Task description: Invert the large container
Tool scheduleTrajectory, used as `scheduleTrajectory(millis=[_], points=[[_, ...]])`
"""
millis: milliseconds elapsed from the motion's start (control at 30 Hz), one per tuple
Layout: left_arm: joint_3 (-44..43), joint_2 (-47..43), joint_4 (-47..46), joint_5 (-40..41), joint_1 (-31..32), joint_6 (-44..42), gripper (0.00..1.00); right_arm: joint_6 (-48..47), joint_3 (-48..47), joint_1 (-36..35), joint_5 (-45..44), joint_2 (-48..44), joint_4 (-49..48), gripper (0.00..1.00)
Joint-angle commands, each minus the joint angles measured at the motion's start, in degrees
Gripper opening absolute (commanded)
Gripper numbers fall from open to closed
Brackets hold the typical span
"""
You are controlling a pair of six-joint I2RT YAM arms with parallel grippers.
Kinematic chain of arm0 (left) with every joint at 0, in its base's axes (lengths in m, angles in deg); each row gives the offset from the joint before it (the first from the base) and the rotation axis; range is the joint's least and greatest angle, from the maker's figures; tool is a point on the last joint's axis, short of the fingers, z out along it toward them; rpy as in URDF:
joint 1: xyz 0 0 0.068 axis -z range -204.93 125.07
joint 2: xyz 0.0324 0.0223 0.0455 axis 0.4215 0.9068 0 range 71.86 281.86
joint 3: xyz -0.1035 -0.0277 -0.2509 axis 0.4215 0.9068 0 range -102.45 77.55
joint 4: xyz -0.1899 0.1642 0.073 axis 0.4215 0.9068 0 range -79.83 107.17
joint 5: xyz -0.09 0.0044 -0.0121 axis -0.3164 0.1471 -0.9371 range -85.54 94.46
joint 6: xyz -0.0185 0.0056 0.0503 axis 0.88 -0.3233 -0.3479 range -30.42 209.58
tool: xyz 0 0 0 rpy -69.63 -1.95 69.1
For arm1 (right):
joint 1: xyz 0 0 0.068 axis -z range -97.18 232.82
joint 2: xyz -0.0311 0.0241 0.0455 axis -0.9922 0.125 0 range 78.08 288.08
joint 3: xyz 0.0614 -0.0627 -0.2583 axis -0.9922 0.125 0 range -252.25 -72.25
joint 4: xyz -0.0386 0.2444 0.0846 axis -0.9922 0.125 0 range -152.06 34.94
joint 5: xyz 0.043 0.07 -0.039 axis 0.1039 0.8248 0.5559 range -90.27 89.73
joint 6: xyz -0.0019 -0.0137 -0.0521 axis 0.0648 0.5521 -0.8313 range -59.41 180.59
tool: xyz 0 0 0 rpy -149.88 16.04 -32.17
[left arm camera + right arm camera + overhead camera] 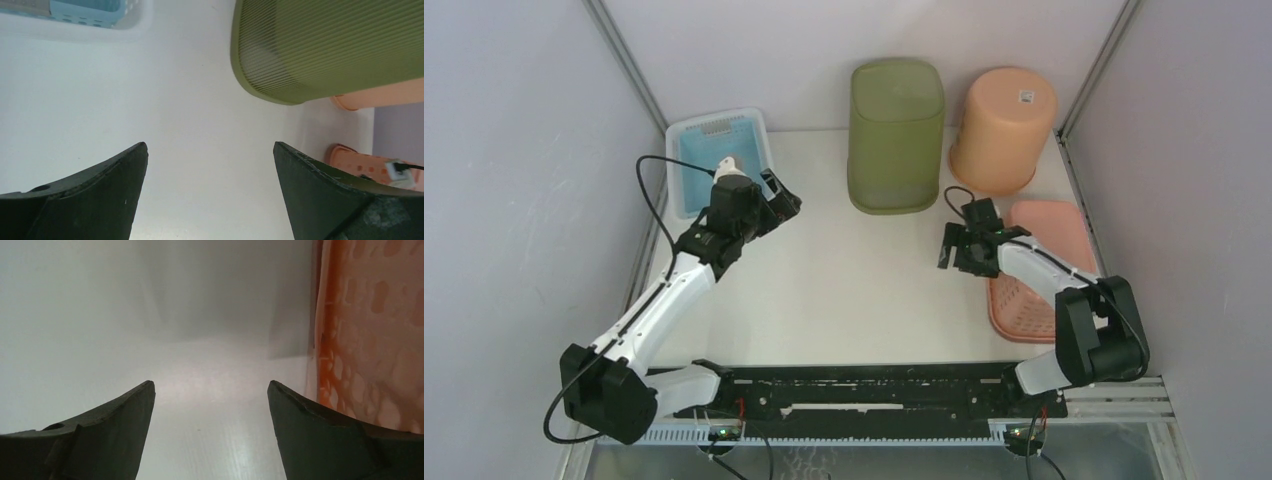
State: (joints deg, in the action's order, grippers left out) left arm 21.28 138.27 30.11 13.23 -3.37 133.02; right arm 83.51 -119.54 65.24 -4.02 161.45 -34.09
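Left gripper (779,200) has its jaws spread wide with nothing between them, only bare table (854,290) showing there in its wrist view. It hovers to the left of the large green container (896,135), apart from it and level with its lower edge. Right gripper (951,245) is also wide open and holds nothing. It sits in front of the container's right corner, not touching it.

The large green container stands at the back of the table, its wider end down and its closed, narrower end up. A peach bucket (1004,130) stands just beside the container on its right, base upward. A blue basket (719,160) lies well to the container's left. An orange perforated basket (1024,300) lies in front of and to the right of the container, just beside the right gripper.
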Motion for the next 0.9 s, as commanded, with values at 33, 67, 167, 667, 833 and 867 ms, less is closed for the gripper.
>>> scheduleTrajectory(millis=[33,67,167,667,833,867], points=[[-1.9,2.4,-0.3,0.1,-2.6,-2.8,1.0,-3.6,-1.5,10.3,2.0,-3.2,0.7,0.91],[-2.6,3.1,0.0,0.6,-3.2,-3.1,1.0,-3.5,-1.7,12.6,2.7,-3.0,0.9,0.91],[-4.9,5.2,1.4,2.3,-5.1,-4.4,1.0,-3.2,-1.9,17.3,4.0,-3.0,0.1,0.92],[-33.5,28.5,13.8,14.4,-13.5,-13.6,0.77,1.4,-1.7,1.9,8.8,-21.8,0.4,0.89],[-31.7,32.1,11.9,15.3,-13.2,-13.8,0.69,1.7,-1.6,-0.7,10.1,-22.9,0.7,0.88],[-31.6,33.0,12.3,16.1,-13.2,-13.9,0.69,1.7,-1.6,-1.2,10.2,-23.1,0.8,0.88]])
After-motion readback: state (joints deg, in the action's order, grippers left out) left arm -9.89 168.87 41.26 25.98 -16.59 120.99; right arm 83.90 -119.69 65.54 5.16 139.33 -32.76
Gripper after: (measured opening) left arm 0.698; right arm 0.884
